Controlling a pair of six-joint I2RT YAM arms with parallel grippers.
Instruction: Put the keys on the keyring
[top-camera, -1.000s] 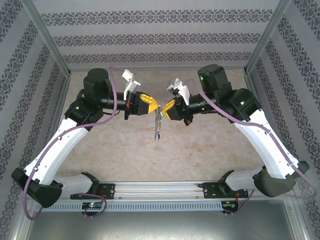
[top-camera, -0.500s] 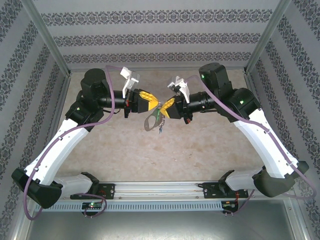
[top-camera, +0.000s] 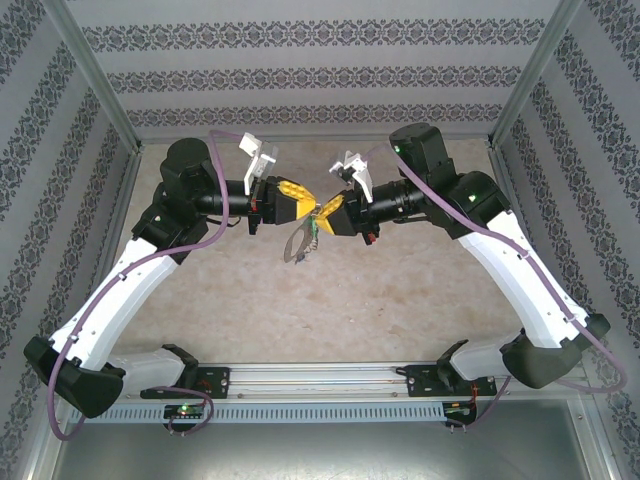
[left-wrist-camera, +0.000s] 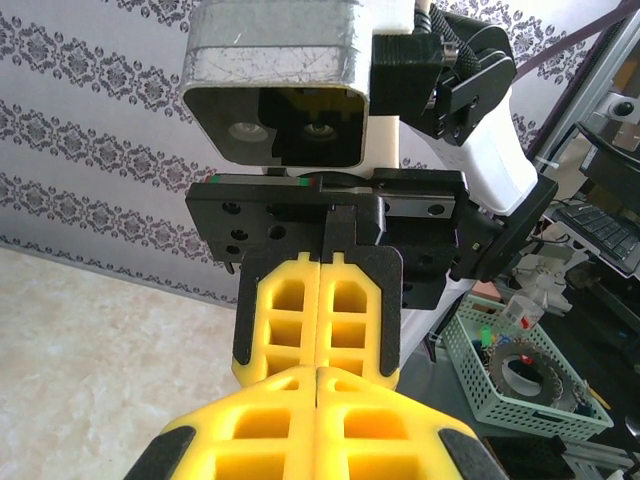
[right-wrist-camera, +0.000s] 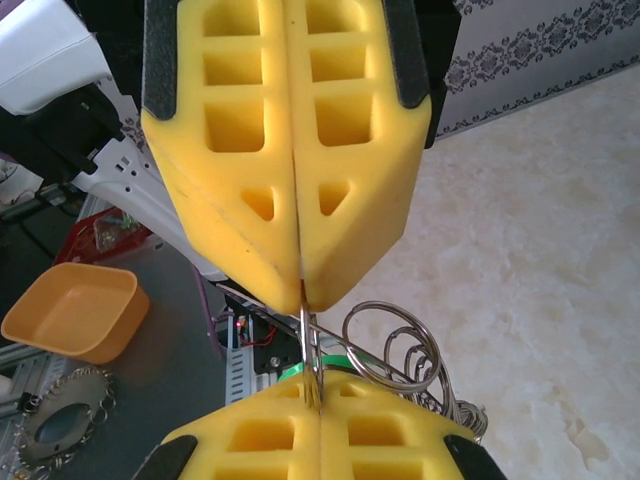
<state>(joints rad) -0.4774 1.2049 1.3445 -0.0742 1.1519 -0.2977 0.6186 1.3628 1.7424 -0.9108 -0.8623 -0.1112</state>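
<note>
Both grippers meet tip to tip in mid-air over the table. The grey keyring hangs below them, tilted down to the left. In the right wrist view its coiled wire loops curl just right of the tips. A thin metal shaft runs from the shut left gripper down into the shut right gripper. A sliver of the key's green tag shows at the right tips. In the top view the left gripper touches the right gripper. The left wrist view has my left gripper pressed against the right one's fingers.
The beige marbled table lies below, between patterned walls and metal frame posts. Off the table, a green mesh basket with odds and ends and an orange bin are visible. The arm bases sit on the near rail.
The keyring hung straight down a second ago and has swung up to tilt left. The right arm has shifted slightly left. Both grippers have stayed tip to tip.
</note>
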